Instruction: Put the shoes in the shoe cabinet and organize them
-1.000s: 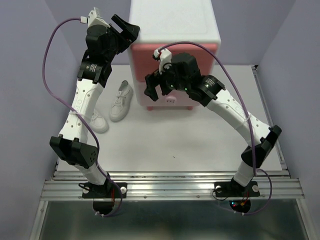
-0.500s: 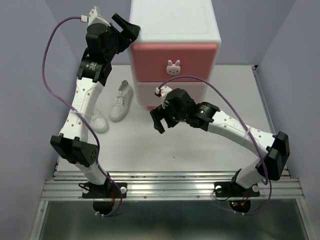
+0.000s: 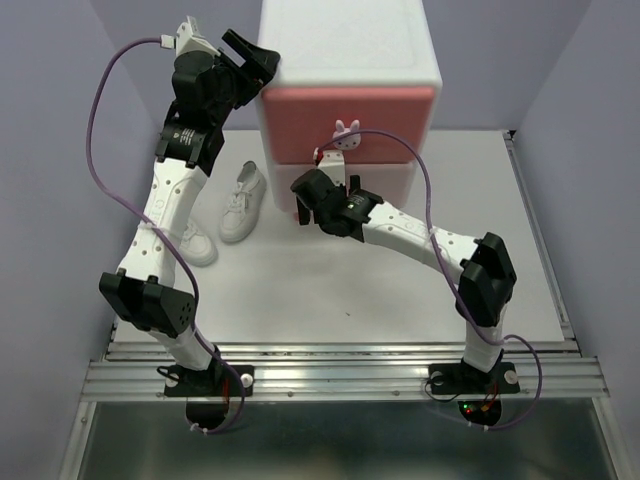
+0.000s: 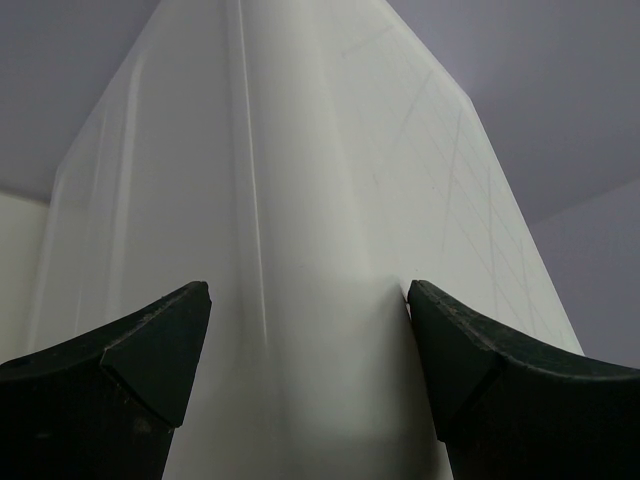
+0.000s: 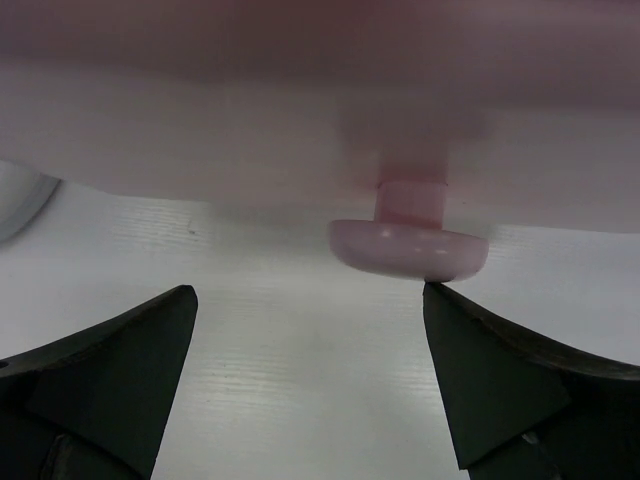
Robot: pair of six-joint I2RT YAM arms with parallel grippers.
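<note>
One pale, finely grained surface (image 3: 330, 290) carries everything. At its back stands the cabinet (image 3: 345, 45), a smooth white plastic box with rounded corners and two drawer fronts, the upper darker pink and the lower paler. Left of it lie two white lace-up shoes (image 3: 243, 203), one near the cabinet's foot, the other shoe (image 3: 195, 242) partly behind the left arm. The left gripper (image 4: 307, 288) is spread wide astride the cabinet's upper left corner edge. The right gripper (image 5: 308, 292), also wide and holding nothing, sits low before the lower drawer, whose glossy pink lower knob (image 5: 408, 247) hangs just above its right finger. A bunny-shaped knob (image 3: 347, 131) marks the upper drawer.
</note>
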